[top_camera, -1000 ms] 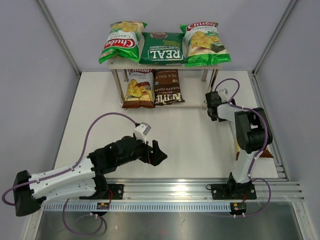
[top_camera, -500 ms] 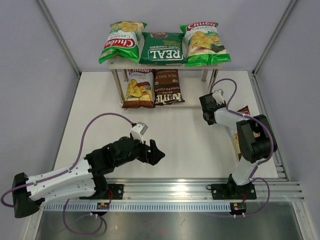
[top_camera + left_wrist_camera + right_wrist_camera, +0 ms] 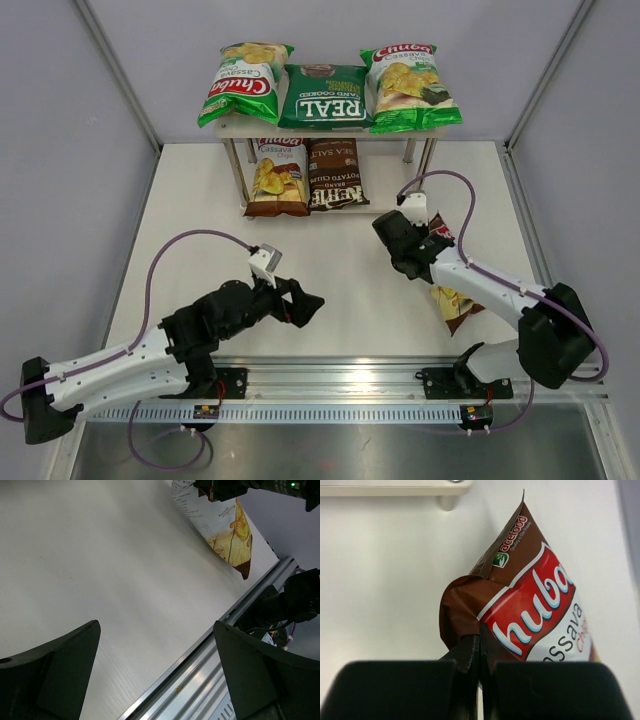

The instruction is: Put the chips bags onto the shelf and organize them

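A brown-and-white bag of cassava chips hangs pinched at one top corner in the right gripper, whose jaws are clamped tight on the crumpled foil. The bag is over the right half of the desk, short of the shelf. Its long axis runs from the gripped corner back towards the near right edge, so the bag trails behind the gripper and under that arm, its far end low over the desk or brushing it. The wrist view puts the foot of a shelf leg just ahead and slightly left.

On the shelf, the top board is full: a light-green bag, a dark-green bag and a second light-green bag. On the lower board, a second brown-and-white bag lies beside a dark-brown bag, with the right third bare. That gap is forward of the right gripper, which is plainly the nearer arm. The bag would probably have to go in with its length pointing front to back, like its neighbours.

The left gripper hovers over the near middle of the desk, jaws spread and empty, well apart from the shelf.
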`<act>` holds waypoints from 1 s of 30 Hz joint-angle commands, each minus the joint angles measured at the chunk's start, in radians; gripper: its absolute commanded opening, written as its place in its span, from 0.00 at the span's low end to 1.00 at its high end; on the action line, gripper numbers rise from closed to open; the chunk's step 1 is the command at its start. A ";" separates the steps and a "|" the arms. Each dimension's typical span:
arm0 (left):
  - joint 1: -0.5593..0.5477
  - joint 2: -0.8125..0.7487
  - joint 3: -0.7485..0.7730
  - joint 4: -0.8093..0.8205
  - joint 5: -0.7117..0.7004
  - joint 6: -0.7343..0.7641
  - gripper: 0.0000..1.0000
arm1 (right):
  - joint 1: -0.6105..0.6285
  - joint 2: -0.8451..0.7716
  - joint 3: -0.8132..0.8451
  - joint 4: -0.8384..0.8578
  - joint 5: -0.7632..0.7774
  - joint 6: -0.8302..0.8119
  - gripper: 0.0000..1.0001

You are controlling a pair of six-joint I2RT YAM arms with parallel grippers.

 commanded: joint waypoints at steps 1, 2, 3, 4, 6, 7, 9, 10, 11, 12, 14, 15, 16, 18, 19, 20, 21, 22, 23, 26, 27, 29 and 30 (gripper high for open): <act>-0.005 0.004 -0.042 0.222 0.041 0.100 0.99 | 0.067 -0.107 -0.029 0.018 -0.140 0.215 0.00; -0.003 0.008 -0.051 0.245 0.032 0.104 0.99 | 0.081 -0.124 -0.030 0.018 -0.153 0.246 0.00; -0.003 0.016 -0.077 0.298 0.027 0.111 0.99 | 0.100 -0.150 -0.030 0.019 -0.165 0.271 0.00; -0.005 0.017 -0.091 0.328 0.025 0.127 0.99 | 0.120 -0.159 -0.032 0.027 -0.163 0.292 0.00; -0.006 0.034 -0.122 0.416 0.019 0.149 0.99 | 0.186 -0.155 0.000 -0.007 -0.141 0.358 0.00; -0.008 0.039 -0.151 0.447 0.016 0.152 0.99 | 0.212 -0.146 0.038 -0.016 -0.134 0.380 0.00; -0.009 0.056 -0.169 0.507 -0.002 0.155 0.99 | 0.297 -0.110 0.088 -0.038 -0.105 0.397 0.00; -0.014 0.063 -0.174 0.517 -0.013 0.160 0.99 | 0.331 -0.100 0.109 -0.041 -0.099 0.403 0.00; -0.017 0.071 -0.172 0.518 -0.027 0.161 0.99 | 0.356 -0.080 0.150 -0.039 -0.101 0.398 0.00; -0.017 0.079 -0.165 0.491 -0.069 0.163 0.99 | 0.408 -0.072 0.172 -0.038 -0.093 0.397 0.00; -0.019 0.090 -0.125 0.436 -0.150 0.163 0.99 | 0.445 -0.049 0.229 -0.016 -0.114 0.359 0.00; -0.019 0.091 -0.111 0.376 -0.172 0.160 0.99 | 0.477 -0.044 0.250 -0.007 -0.126 0.342 0.00; -0.019 0.071 -0.100 0.351 -0.182 0.164 0.99 | 0.488 -0.040 0.284 -0.001 -0.140 0.293 0.00; -0.020 0.035 -0.077 0.275 -0.209 0.151 0.99 | 0.502 -0.040 0.312 0.016 -0.194 0.253 0.00; -0.019 0.010 -0.070 0.241 -0.220 0.137 0.99 | 0.503 -0.043 0.326 0.028 -0.218 0.202 0.00; -0.019 -0.042 -0.050 0.210 -0.231 0.128 0.99 | 0.503 -0.067 0.324 0.043 -0.248 0.182 0.00; -0.019 -0.070 -0.042 0.166 -0.232 0.102 0.99 | 0.503 -0.085 0.320 0.088 -0.266 0.161 0.00; -0.019 -0.093 -0.033 0.120 -0.240 0.085 0.99 | 0.502 -0.105 0.298 0.123 -0.292 0.104 0.00; -0.019 -0.139 -0.012 0.059 -0.249 0.057 0.99 | 0.502 -0.154 0.284 0.198 -0.367 0.076 0.00; -0.020 -0.180 0.050 -0.044 -0.248 0.025 0.99 | 0.502 -0.237 0.240 0.289 -0.556 -0.094 0.00; -0.019 -0.193 0.085 -0.143 -0.254 0.002 0.99 | 0.502 -0.254 0.232 0.306 -0.618 -0.125 0.00; -0.019 -0.196 0.201 -0.256 -0.269 -0.095 0.99 | 0.502 -0.294 0.214 0.291 -0.668 -0.249 0.00; -0.019 -0.190 0.241 -0.373 -0.302 -0.139 0.99 | 0.503 -0.306 0.206 0.268 -0.711 -0.289 0.00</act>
